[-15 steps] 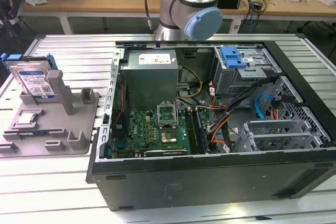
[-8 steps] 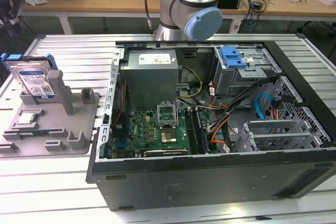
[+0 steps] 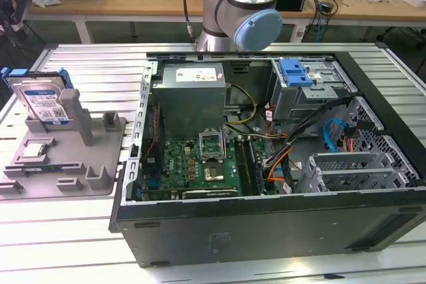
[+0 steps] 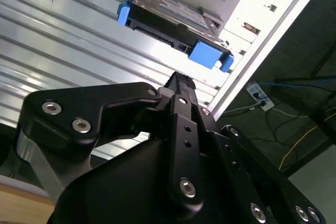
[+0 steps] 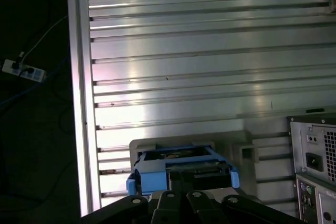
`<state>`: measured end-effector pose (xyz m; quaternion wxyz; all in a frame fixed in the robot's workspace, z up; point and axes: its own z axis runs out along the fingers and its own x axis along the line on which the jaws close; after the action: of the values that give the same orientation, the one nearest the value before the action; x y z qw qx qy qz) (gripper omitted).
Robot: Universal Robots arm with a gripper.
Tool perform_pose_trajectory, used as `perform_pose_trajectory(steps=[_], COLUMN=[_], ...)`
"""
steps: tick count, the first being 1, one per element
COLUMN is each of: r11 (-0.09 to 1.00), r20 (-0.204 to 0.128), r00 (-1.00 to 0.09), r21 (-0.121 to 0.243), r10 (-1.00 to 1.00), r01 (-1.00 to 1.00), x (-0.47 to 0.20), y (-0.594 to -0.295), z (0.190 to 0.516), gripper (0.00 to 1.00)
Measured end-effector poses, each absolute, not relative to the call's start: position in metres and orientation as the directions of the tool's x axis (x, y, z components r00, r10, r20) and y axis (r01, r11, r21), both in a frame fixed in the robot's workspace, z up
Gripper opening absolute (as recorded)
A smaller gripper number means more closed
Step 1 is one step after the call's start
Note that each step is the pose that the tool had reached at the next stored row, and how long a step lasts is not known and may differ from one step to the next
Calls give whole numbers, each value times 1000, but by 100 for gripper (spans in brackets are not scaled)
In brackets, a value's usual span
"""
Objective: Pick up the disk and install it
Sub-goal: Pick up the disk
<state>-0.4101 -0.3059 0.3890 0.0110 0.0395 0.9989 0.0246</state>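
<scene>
While the disk (image 3: 43,101) stands on edge in the grey holder (image 3: 100,157) at the exterior view's left, your arm (image 3: 243,11) rises behind the open computer case (image 3: 266,224), near the middle of that view's far side. The disk leans slightly, label side facing the camera, with its blue carrier frame showing along its edges. It is seated in the slot at the holder's far corner. A small square silver chip (image 3: 33,152) lies flat on the holder just in front of it.

You see the claw (image 4: 179,82) in the second wrist view as a black linkage pointing toward the disk (image 4: 173,14). A strip of the ribbed aluminium desk (image 4: 63,30) shows between the claw's tip and the drive, so the two are apart. In the first wrist view the claw (image 5: 197,177) sits in front of the disk (image 5: 152,174), whose blue frame shows on both sides of it, with the grey holder (image 5: 236,145) behind and the desk (image 5: 210,51) stretching beyond. The claw is closed, and nothing is held in it.

Inside the case, a light-blue latch (image 3: 296,71) sits on top of the metal drive cage toward the exterior view's right, well apart from the disk. The case's rear panel (image 5: 315,150) shows at the edge of the first wrist view.
</scene>
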Motion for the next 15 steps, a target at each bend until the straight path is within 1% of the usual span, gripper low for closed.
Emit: perform_pose_trajectory(steps=[4, 8, 12, 15], r11=[997, 999, 982, 962], r20=[4, 9, 10, 11], r00=[-999, -1000, -983, -963], r21=[48, 48, 46, 45], r10=[54, -26, -181, -269], r01=[54, -26, -181, -268], x=[-410, -410, -410, -410], y=[-306, -306, -306, -306], z=[389, 389, 389, 389], gripper=[11, 11, 11, 29])
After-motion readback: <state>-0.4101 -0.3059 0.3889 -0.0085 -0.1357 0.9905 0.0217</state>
